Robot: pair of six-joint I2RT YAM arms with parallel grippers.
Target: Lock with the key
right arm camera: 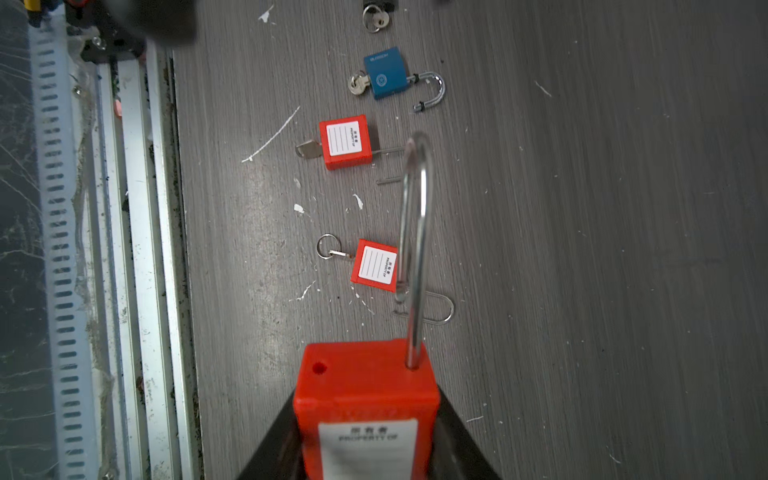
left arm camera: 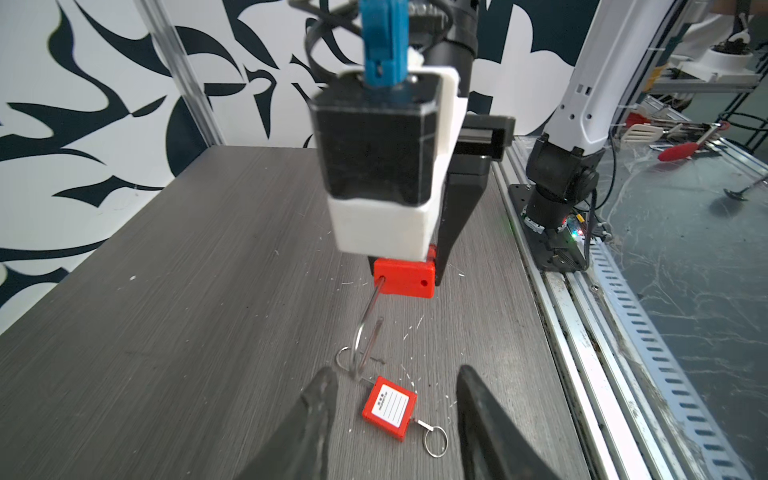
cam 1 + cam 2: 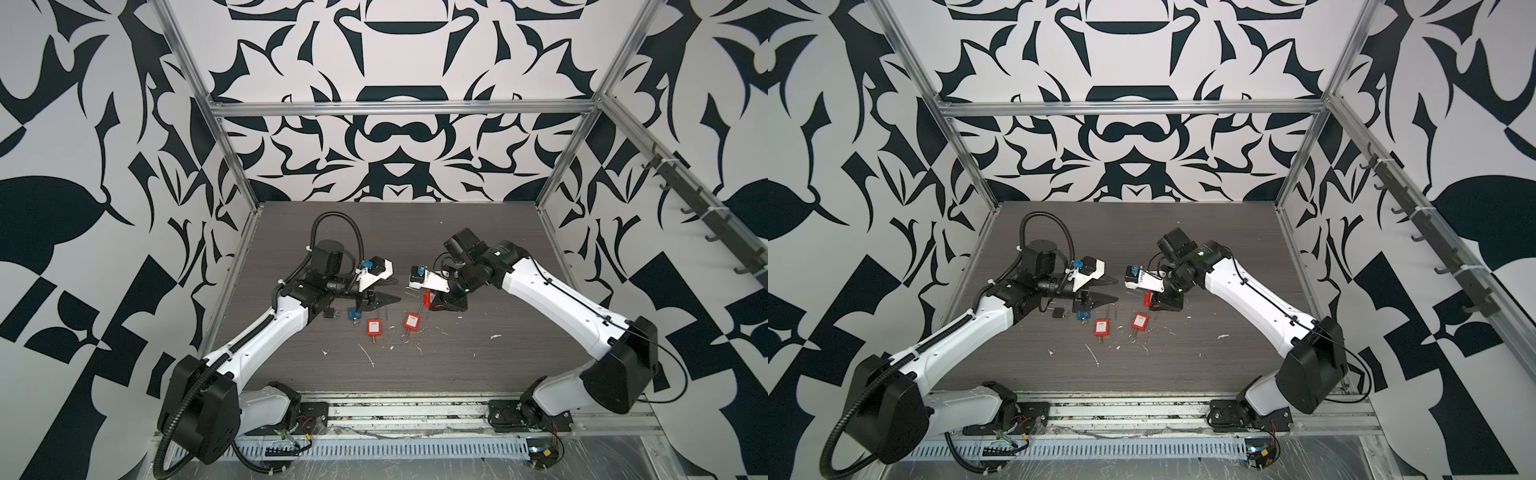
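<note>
Red padlock [image 1: 365, 395] between the right fingers [image 1: 274, 455], its shackle [image 1: 415, 249] open.

Padlock [image 1: 365, 382] label [image 1: 368, 446] blurry, perhaps "PROPERTY OF"

We saw white shells and black joint housings on both arms above the aluminium base rail [image 3: 415, 415]; ribbed black conduit [image 3: 314, 226] ran along the left arm [image 3: 270, 332], thin black cable [image 3: 577, 301] along the right arm [image 3: 552, 303].
</note>
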